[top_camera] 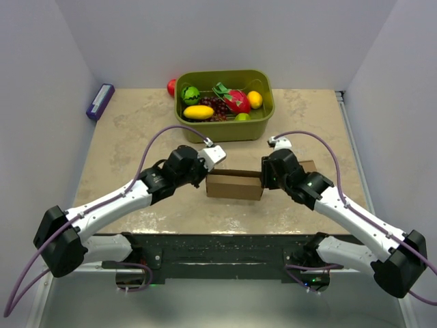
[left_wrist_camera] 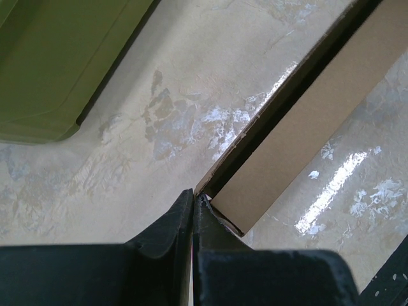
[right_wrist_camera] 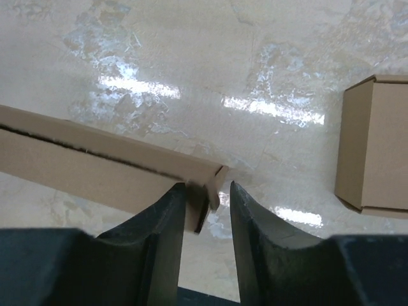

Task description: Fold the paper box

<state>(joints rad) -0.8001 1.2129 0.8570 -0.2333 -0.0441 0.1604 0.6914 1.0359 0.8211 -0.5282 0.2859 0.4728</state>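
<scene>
Plain brown corrugated paper box [top_camera: 234,183], long and creased: left gripper [left_wrist_camera: 194,201] nips one corner edge, while right gripper [right_wrist_camera: 205,191], fingers spread, straddles the opposite end.

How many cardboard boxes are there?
2. The paper box lies between the left gripper and right gripper; a small cardboard cube sits beside the right one, partly hidden.

Top view: high up on the near side of the paper box [top_camera: 234,183], looking down from afar. Wrist views: close in at its left and right ends, aimed down along it. Shared: probably its top edge.
</scene>
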